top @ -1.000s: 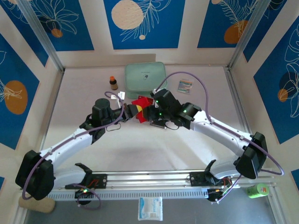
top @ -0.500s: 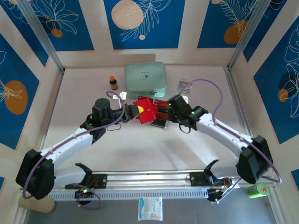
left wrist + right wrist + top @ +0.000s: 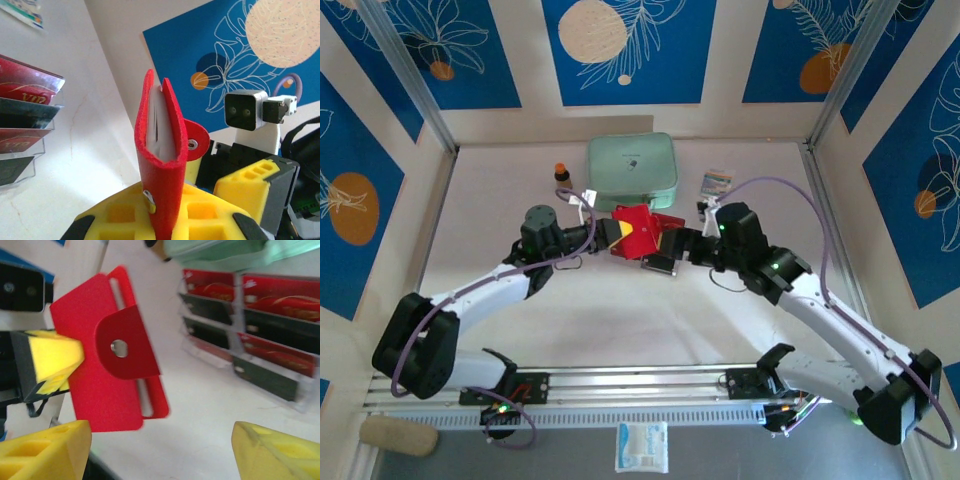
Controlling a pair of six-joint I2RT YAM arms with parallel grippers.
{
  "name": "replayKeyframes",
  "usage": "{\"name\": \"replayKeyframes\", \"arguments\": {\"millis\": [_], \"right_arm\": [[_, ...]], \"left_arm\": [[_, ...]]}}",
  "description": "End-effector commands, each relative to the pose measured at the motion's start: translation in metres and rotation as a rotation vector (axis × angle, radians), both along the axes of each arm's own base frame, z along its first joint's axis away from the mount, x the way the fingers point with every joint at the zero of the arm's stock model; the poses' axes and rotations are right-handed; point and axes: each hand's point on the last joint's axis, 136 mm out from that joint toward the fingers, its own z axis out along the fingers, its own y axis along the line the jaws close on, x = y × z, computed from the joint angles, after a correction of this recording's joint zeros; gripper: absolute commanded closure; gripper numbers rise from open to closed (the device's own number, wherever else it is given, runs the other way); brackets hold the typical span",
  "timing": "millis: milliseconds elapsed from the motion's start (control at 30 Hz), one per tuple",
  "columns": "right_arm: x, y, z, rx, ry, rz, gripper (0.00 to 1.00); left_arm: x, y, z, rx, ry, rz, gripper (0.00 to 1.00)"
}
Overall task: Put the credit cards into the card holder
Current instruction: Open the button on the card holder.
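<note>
Credit cards (image 3: pixel 270 325), small flat red-and-black rectangles: none seen in the holder yet.
The cards sit in tiers in a clear plastic stepped rack (image 3: pixel 295 395) on the table. The card holder (image 3: pixel 633 232), a flat red fold-over wallet with pale inner pockets, is held in the air above the rack, clenched at its lower edge by the left gripper (image 3: pixel 612 236) and gaping slightly. No card is visible inside it, so in my judgement the whole loading remains to be done. The right gripper (image 3: pixel 159 437) has its jaws apart with nothing between them, facing wallet and rack. Surface: a pale, faintly veined tabletop (image 3: pixel 640 330), also bearing a mint-green zipped case (image 3: pixel 631 165), a small brown bottle with an orange cap (image 3: pixel 562 176) and a pale striped packet (image 3: pixel 716 182) — all towards the back. Walls: cream panels set with blue leaf-pattern prints.
</note>
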Motion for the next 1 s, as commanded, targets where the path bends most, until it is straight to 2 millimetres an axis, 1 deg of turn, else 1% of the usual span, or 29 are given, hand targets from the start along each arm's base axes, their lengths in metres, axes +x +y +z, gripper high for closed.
{"name": "replayKeyframes", "arguments": {"millis": [0,133,200,267,400,500,600,833,967], "right_arm": [[0.009,0.026,0.025,0.056,-0.049,0.067,0.25],[0.03,0.029,0.017,0.056,-0.039,0.038,0.26],[0.038,0.027,0.015,0.083,-0.034,0.025,0.3],[0.043,0.023,0.014,0.114,-0.028,0.015,0.36],[0.045,0.016,0.007,0.155,-0.004,0.012,0.53],[0.043,0.014,0.005,0.183,0.004,0.025,0.59],[0.04,0.015,0.003,0.206,0.012,0.048,0.62],[0.031,0.019,0.01,0.296,0.005,0.126,0.62],[0.026,0.016,0.013,0.341,0.005,0.144,0.62]], "left_arm": [[-0.006,-0.001,0.03,-0.06,-0.108,-0.047,1.0],[-0.007,-0.002,0.032,-0.077,-0.112,-0.063,1.0],[-0.008,-0.003,0.033,-0.088,-0.112,-0.071,1.0],[-0.008,-0.003,0.033,-0.101,-0.112,-0.075,1.0],[-0.007,-0.005,0.037,-0.121,-0.113,-0.085,1.0],[-0.007,-0.005,0.037,-0.126,-0.113,-0.089,1.0],[-0.007,-0.006,0.041,-0.14,-0.116,-0.094,1.0],[-0.006,-0.007,0.046,-0.185,-0.113,-0.104,1.0],[-0.004,-0.007,0.05,-0.215,-0.109,-0.107,1.0]]}}
